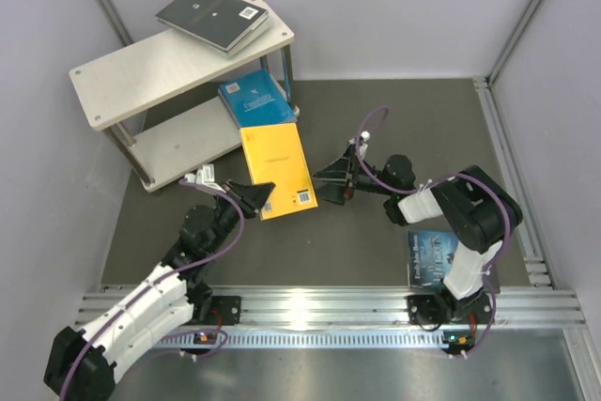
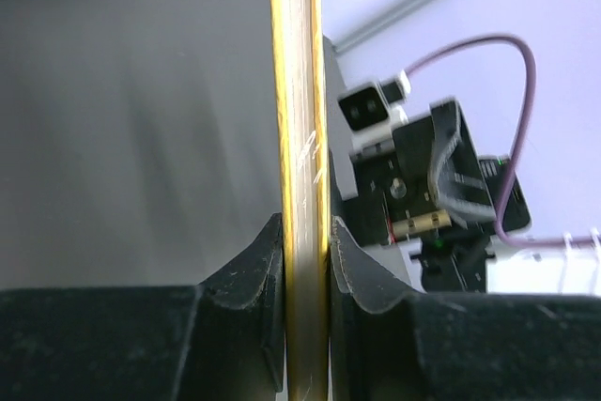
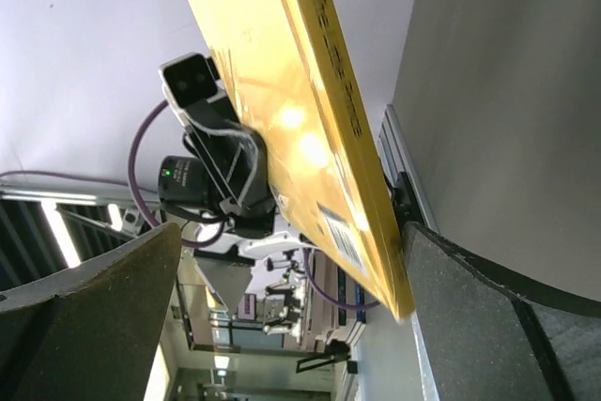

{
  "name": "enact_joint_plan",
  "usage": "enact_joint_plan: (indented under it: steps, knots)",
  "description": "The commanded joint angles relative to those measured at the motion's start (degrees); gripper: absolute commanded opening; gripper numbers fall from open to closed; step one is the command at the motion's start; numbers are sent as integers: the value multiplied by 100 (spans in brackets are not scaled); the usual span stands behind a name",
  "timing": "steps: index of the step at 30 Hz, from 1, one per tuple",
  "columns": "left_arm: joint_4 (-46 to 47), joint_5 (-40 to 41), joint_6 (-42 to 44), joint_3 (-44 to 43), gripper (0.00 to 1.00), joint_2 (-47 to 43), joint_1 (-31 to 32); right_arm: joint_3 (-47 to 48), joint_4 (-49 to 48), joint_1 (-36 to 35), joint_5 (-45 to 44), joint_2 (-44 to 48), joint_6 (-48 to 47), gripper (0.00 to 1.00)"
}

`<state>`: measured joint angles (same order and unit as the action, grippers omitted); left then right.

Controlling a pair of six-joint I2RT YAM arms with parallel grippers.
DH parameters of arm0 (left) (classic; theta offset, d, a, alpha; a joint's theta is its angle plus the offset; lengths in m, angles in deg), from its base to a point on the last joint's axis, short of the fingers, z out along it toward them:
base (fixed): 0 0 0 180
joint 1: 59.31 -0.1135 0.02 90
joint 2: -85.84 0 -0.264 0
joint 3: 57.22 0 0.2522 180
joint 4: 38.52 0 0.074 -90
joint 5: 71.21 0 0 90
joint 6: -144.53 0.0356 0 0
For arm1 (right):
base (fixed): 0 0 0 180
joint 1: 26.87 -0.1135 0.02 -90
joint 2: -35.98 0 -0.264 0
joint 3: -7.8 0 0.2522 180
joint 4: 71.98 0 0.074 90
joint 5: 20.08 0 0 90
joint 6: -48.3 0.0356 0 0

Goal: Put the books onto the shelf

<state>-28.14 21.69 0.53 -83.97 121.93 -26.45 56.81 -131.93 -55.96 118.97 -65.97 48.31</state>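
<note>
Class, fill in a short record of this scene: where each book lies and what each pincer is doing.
Shelf: two pale boards, far left of the table
Top board: two dark books stacked at its right end
Lower board: bright blue book at its right end
Yellow book: in front of the shelf, clamped at its near left corner by the left pincer
Right pincer: open, at the yellow book's right edge
Not yet shelved: dark blue book, front right of the table
</note>
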Motion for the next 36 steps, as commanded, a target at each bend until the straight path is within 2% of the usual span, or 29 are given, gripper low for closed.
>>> enact_joint_plan:
  steps: [1,7,10,11,17,18,21,22,23,25,30,33,34,36]
  knots:
    - [73,510,232,-397,0,-77,-218,-176,-1013,-343,34,0,-107,100]
    - [231,379,4,-415,0,152,-359,-44,-1014,-801,-388,-158,-195,95]
    - [258,413,-93,-327,0,126,-368,158,-1005,-897,-564,-342,-143,84]
    - [206,448,-120,-309,0,82,-368,219,-1013,-924,-573,-395,-116,78]
    - [161,703,-392,-81,0,-208,-403,545,-1013,-1135,-652,-677,-55,66]
    - [135,730,-418,-63,0,-243,-412,528,-1022,-1144,-721,-686,-63,60]
    - [-58,984,-594,60,0,-393,-412,519,-1048,-1144,-783,-703,-28,50]
    - [-294,1211,-795,173,0,-515,-412,623,-1136,-1152,-810,-747,102,41]
    - [-296,1213,-797,174,0,-516,-412,624,-1137,-1152,-827,-765,147,41]
    - [-410,1257,-884,271,0,-586,-412,703,-1145,-1152,-871,-791,200,33]
    - [-831,1327,-937,289,0,-779,-412,1107,-1119,-1170,-916,-826,323,3]
    - [-1384,1415,-850,166,1,-1016,-412,1344,-1032,-1188,-907,-844,341,0]
    - [-1760,1424,-762,113,31,-1139,-412,1467,-953,-1205,-898,-861,297,0]
    - [-2411,1756,-674,-271,53,-1236,-412,1599,-655,-1258,-872,-870,201,0]
